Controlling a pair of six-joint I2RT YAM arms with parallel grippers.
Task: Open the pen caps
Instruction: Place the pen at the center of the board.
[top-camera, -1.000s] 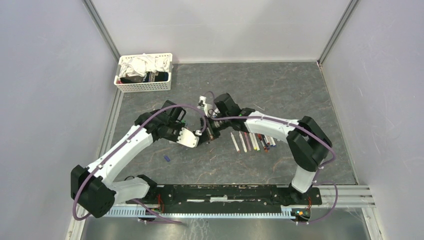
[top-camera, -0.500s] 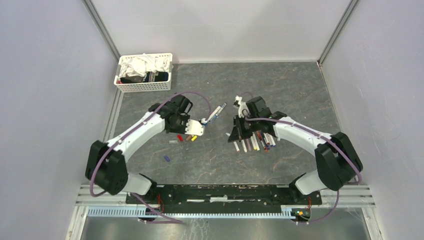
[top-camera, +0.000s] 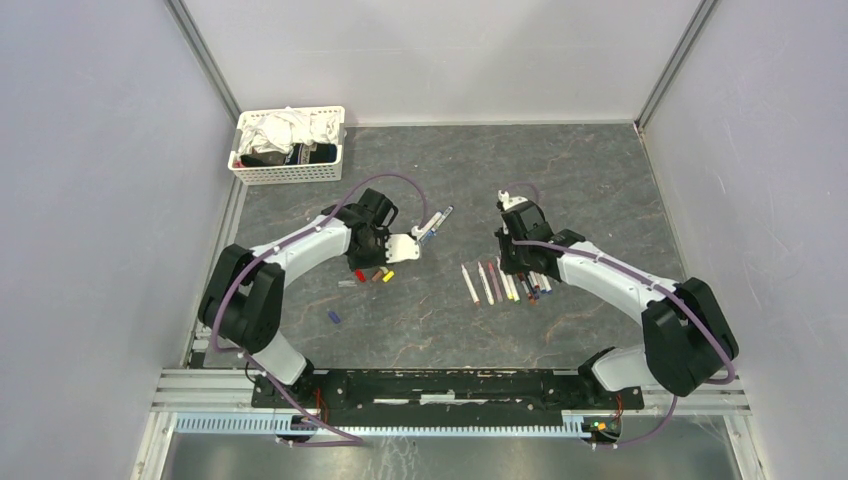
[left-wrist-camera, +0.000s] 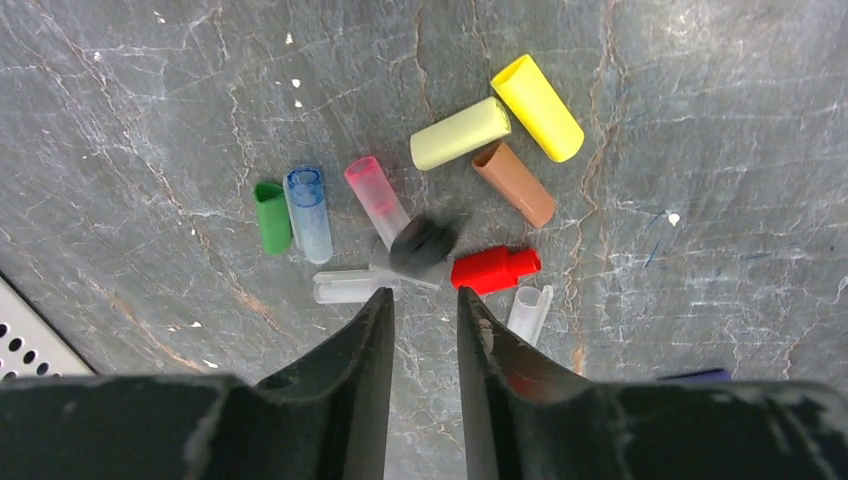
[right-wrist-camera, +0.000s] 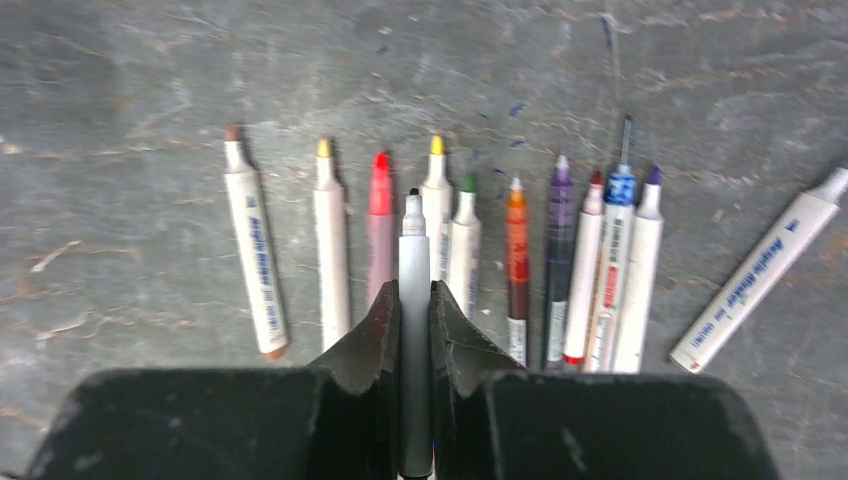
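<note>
My left gripper (left-wrist-camera: 423, 297) stands apart over the heaped pen caps (left-wrist-camera: 538, 107). My right gripper (right-wrist-camera: 414, 292) is clamped on a bare-tipped grey pen (right-wrist-camera: 413, 240) above the row of uncapped pens (right-wrist-camera: 516, 260). One stray pen (right-wrist-camera: 758, 270) looks capped, though blur leaves me unsure.

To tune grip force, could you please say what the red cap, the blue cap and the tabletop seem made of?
Red cap: probably opaque plastic, smooth, glossy highlights. Blue cap: translucent plastic; the grey shows through. Tabletop: grey veined stone or a stone-print sheet, matte; unclear which.
</note>
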